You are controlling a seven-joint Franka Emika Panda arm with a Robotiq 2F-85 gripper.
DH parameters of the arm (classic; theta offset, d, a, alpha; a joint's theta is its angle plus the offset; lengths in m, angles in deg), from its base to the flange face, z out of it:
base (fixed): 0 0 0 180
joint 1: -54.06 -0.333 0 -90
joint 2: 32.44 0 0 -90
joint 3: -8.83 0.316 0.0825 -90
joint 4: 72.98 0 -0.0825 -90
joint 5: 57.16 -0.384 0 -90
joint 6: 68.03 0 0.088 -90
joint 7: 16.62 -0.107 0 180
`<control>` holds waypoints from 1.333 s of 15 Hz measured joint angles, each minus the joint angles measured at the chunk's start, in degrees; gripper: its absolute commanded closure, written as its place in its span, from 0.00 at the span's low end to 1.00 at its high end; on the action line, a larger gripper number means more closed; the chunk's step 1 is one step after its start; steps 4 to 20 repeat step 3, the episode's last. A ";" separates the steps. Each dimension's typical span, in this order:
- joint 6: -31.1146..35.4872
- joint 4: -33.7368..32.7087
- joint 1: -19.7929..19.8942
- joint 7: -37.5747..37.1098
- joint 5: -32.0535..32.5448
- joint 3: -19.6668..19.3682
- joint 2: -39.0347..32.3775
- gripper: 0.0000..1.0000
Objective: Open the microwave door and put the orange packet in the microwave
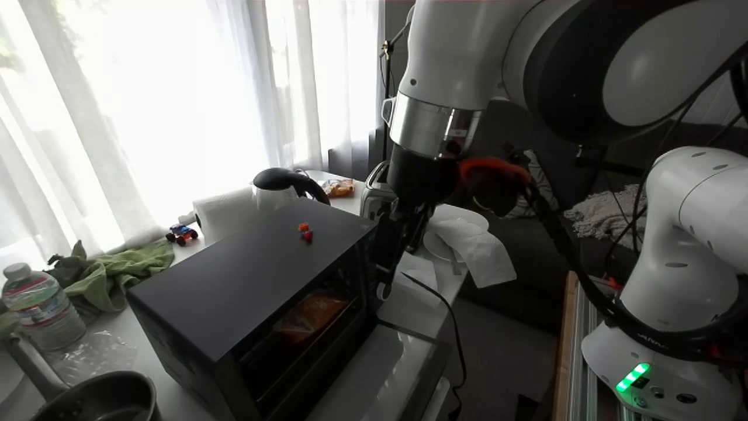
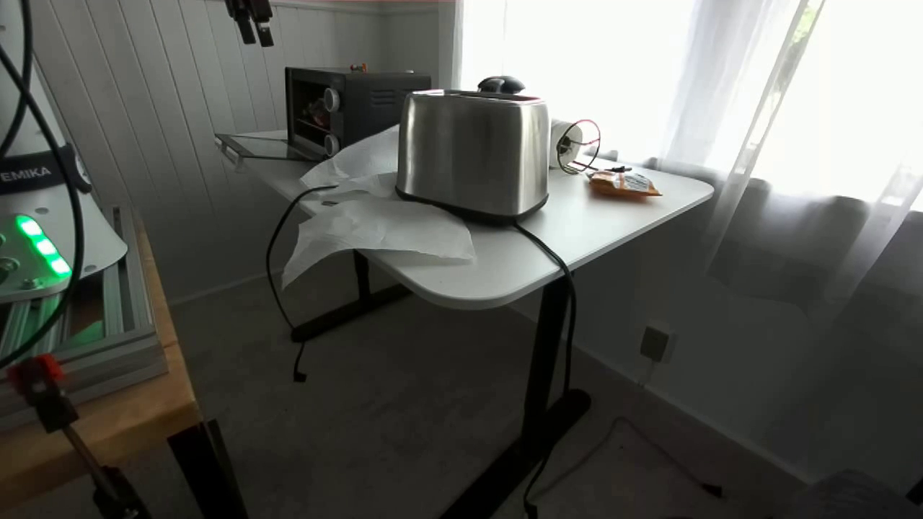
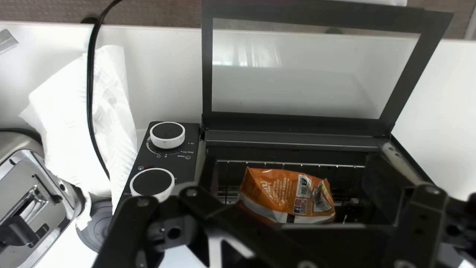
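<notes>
White curtains (image 1: 175,117) glow along the far side of the table (image 2: 606,223). I have the claw (image 2: 257,36) hanging higher than the microwave (image 1: 251,263), on its front side, in an exterior view; by the wrist view its jaws stand wide apart, holding nothing. The door (image 3: 316,70) is folded down, and the packet (image 3: 284,197) lies inside the cavity, printing visible. Red bits (image 1: 305,232) sit on top. Right of the microwave and nearer in an exterior view stands the toaster (image 2: 472,155), with a second packet (image 2: 624,184) farther right.
</notes>
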State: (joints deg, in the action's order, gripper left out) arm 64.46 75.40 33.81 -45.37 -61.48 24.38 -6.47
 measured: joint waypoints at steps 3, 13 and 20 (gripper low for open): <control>-1.81 -0.18 0.03 0.95 -0.04 0.00 1.09 0.00; -1.81 -0.18 0.03 0.95 -0.04 0.00 1.09 0.00; -1.81 -0.18 0.03 0.95 -0.04 0.00 1.09 0.00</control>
